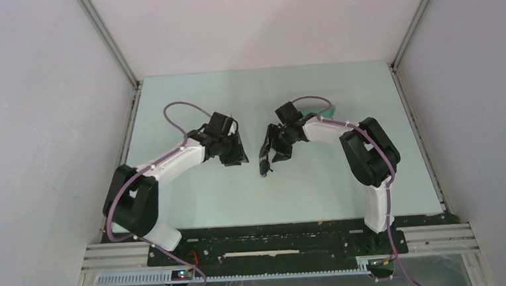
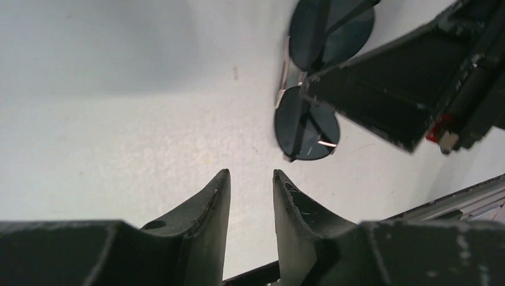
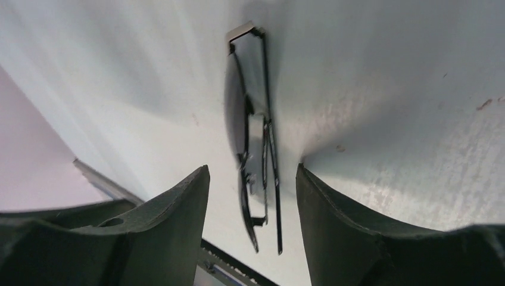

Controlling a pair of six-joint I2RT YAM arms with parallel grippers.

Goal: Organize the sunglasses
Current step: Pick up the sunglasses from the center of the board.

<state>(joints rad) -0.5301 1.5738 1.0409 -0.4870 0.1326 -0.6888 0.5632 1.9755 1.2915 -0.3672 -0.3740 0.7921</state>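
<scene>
Shows open table (image 1: 194, 199) on every side of the centre, edged by metal rails (image 1: 412, 126) and closed in by three white walls (image 1: 35, 96). Counts one pair of sunglasses (image 3: 253, 149), folded, mid-table, and two grippers. Sets right gripper (image 3: 253, 170) astride the sunglasses, fingers wide, a gap each side, gripping nothing. Sets left gripper (image 2: 250, 176) just beside, narrowly parted, empty. Pale green, scuffed surface.

Overhead, from behind the arm bases (image 1: 165, 237), looking down across the whole table (image 1: 194, 199). On each wrist, close to the surface, aimed steeply down at it. Shared by all three, probably: the sunglasses (image 2: 306, 128) near the table's middle.
</scene>
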